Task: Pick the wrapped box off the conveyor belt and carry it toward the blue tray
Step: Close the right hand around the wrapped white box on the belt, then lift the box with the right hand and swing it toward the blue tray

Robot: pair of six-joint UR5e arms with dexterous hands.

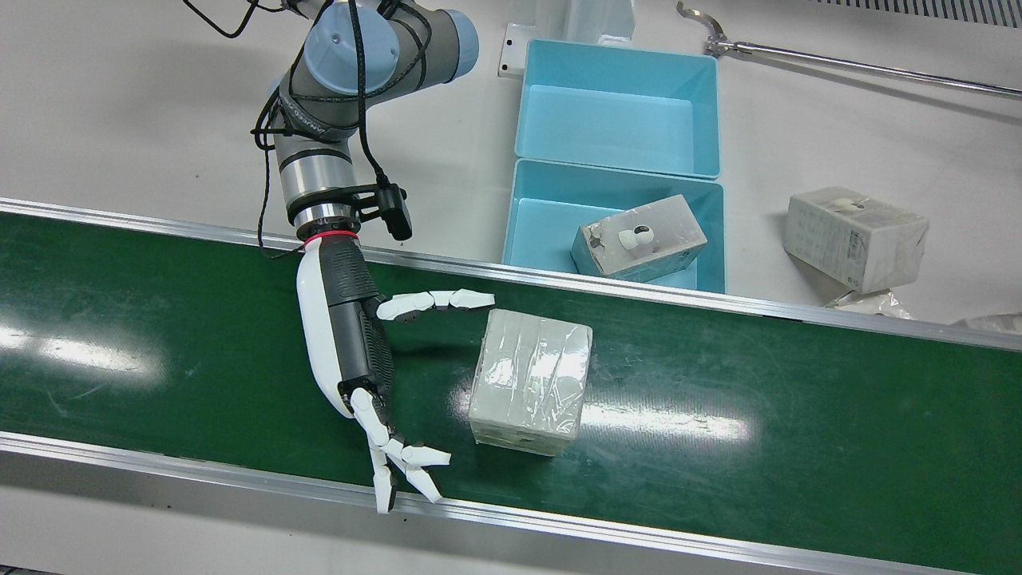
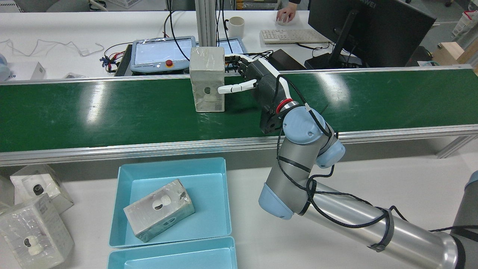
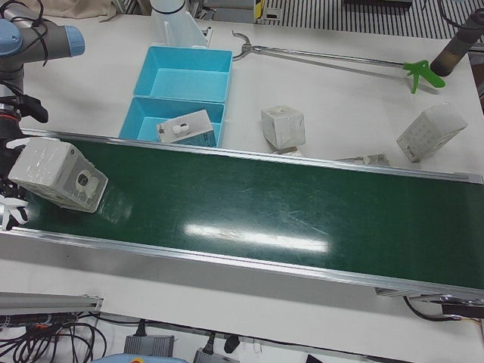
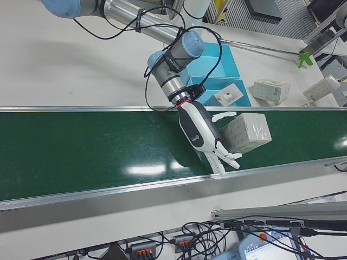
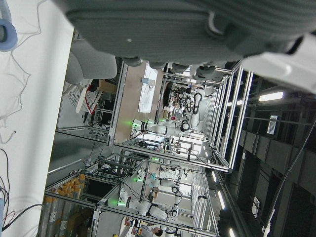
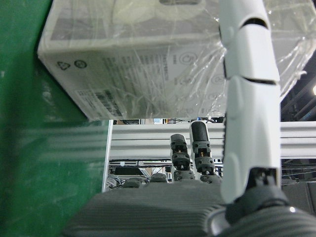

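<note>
A: Where's the wrapped box (image 1: 531,380)?
B: Standing on the green conveyor belt (image 1: 758,431), near the blue tray (image 1: 533,214).
A: Right hand (image 1: 359,351)?
B: Fingers spread wide beside box, holding nothing. Left hand: empty.

My wrapped box (image 3: 58,175) sits on the green conveyor belt (image 3: 287,219) beside my right hand; another box (image 3: 184,128) lies in the blue tray (image 3: 136,119).
</note>
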